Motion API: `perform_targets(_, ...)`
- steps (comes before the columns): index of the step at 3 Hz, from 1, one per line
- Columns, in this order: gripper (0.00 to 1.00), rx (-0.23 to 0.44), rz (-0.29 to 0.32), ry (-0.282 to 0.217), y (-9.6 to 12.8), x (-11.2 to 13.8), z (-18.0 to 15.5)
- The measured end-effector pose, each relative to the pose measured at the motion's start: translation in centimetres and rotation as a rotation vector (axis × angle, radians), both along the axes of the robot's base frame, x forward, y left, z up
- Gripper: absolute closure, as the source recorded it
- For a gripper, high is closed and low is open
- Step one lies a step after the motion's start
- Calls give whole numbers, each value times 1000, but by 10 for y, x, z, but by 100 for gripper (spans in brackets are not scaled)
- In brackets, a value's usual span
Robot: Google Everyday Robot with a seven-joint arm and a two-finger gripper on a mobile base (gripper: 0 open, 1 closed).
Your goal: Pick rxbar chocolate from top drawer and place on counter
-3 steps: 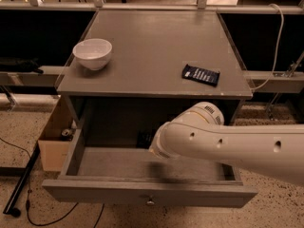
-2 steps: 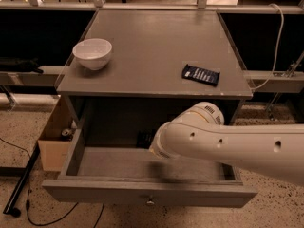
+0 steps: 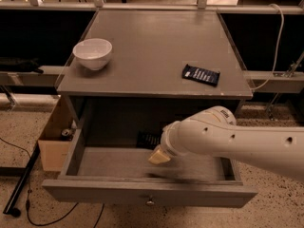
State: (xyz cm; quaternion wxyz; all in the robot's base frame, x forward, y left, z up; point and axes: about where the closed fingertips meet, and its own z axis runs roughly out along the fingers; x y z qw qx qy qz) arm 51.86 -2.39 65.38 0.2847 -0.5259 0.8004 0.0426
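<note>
Speckled flooring (image 3: 278,205) surrounds a large matte grey square worktop (image 3: 152,42) above the open, wide grey wooden top drawer (image 3: 95,194). Against the drawer's far wall lies the small brownish-black rxbar chocolate (image 3: 147,139), just beyond the pincer (image 3: 159,156), whose grip cannot be told. Pressing in could jam the bar against the wall, spoiling the grasp.

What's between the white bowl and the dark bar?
Only bare counter between bowl and bar, per the camera view. The gripper is inside the top drawer.

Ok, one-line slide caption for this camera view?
Gripper reaches into the open drawer near a dark bar; bowl and second bar on the counter.
</note>
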Motion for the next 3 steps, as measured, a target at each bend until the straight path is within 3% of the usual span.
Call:
perform_targets(2, 0, 16, -25, 7, -28, 21, -16)
perform_targets(3, 0, 10, -7, 31, -15, 45, -34)
